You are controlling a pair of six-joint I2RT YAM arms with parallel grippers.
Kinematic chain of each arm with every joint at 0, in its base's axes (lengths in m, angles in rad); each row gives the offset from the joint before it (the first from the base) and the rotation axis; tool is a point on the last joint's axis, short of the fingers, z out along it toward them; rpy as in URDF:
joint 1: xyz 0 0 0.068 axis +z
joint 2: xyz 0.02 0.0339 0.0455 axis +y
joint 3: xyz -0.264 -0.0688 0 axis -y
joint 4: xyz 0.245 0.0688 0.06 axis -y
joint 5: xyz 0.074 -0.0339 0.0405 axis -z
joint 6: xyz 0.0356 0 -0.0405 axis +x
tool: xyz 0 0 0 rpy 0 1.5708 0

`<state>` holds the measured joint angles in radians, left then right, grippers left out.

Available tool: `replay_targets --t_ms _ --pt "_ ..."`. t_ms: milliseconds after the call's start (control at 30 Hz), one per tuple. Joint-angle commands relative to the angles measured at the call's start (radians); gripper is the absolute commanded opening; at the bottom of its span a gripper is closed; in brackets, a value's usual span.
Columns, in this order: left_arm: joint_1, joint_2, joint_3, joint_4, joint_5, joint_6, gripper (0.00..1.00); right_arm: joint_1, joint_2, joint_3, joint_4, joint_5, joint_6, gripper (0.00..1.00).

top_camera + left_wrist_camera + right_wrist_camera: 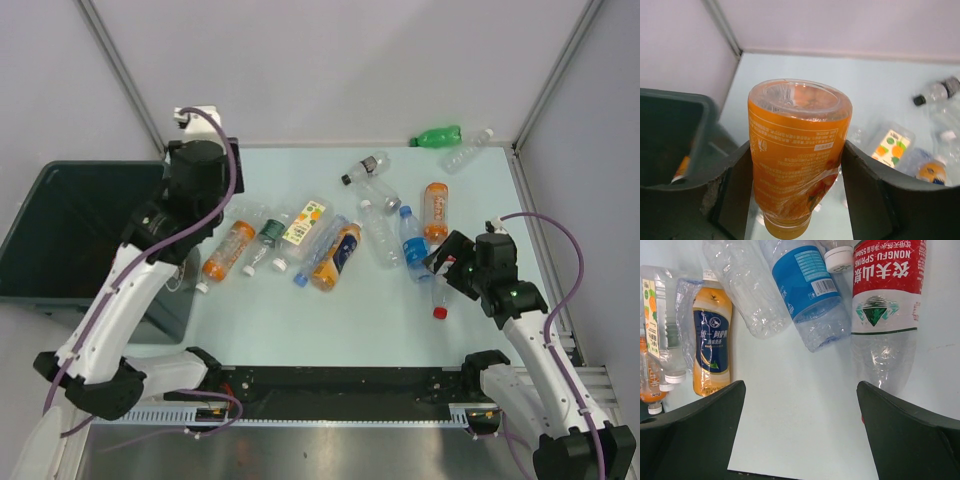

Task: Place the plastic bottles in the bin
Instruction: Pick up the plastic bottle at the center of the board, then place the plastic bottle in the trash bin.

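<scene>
- gripping an orange bottle (pixel 797 160) in my left pincer (pixel 797 187), left wrist view: both fingers (pixel 737 195) clamped on its sides, base up toward the cam, neck pointing down.
- same view: bin (pixel 670 107) sits just left of the held bottle. the bottle hangs over the table (pixel 840 80) beside the bin's rim, not over the opening. sth orange w/ a label lies inside the bin, can't tell more.
- same view, far right on the table: clear bottle w/ orange-fruit label (pixel 890 147) and a black-capped bottle (pixel 935 92).
- right wrist view: my right pincer (pixel 800 432) is spread wide, nothing btwn the fingers, only bare table under it.
- same view: red-label bottle (pixel 885 300) lies closest, its neck near my right-hand finger. blue-label bottle (pixel 807 285) is next to it, then a crushed clear bottle (pixel 745 290), then an orange drink w/ dark blue label (pixel 712 345) further left.
- top view: bin at the table's left edge, my left arm reaching beside its far right corner. most bottles are scattered mid-table. a green bottle (pixel 436 136) lies at the far edge.
</scene>
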<state>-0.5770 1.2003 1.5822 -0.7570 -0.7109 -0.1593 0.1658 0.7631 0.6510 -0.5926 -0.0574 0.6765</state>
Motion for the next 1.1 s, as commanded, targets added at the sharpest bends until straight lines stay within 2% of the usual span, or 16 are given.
replay_targets --t_ms 0,233,367,567,767,867,1000,1067 --pt "0.054 -0.042 0.062 0.027 -0.078 0.081 0.48 -0.009 0.001 -0.002 0.034 -0.013 -0.009 0.99" --pt "0.163 -0.083 0.098 0.045 -0.148 0.103 0.52 -0.017 0.004 -0.002 0.031 -0.018 -0.015 0.99" --pt "0.296 -0.122 0.081 0.054 -0.098 0.052 0.54 -0.020 0.008 -0.002 0.033 -0.019 -0.017 0.99" --pt "0.443 -0.179 0.045 0.042 -0.097 -0.037 0.56 -0.025 0.018 -0.002 0.043 -0.032 -0.018 0.99" --pt "0.519 -0.229 -0.025 0.039 -0.265 -0.146 0.60 -0.026 0.027 -0.002 0.050 -0.045 -0.015 0.99" --pt "0.526 -0.257 -0.066 0.038 -0.337 -0.172 0.73 -0.026 0.030 -0.002 0.050 -0.051 -0.015 0.98" --pt "0.532 -0.278 -0.082 0.021 -0.397 -0.195 0.99 -0.026 0.025 -0.002 0.051 -0.055 -0.015 0.98" --pt "0.534 -0.289 -0.085 0.033 -0.398 -0.194 1.00 -0.026 0.024 -0.002 0.051 -0.059 -0.015 0.98"
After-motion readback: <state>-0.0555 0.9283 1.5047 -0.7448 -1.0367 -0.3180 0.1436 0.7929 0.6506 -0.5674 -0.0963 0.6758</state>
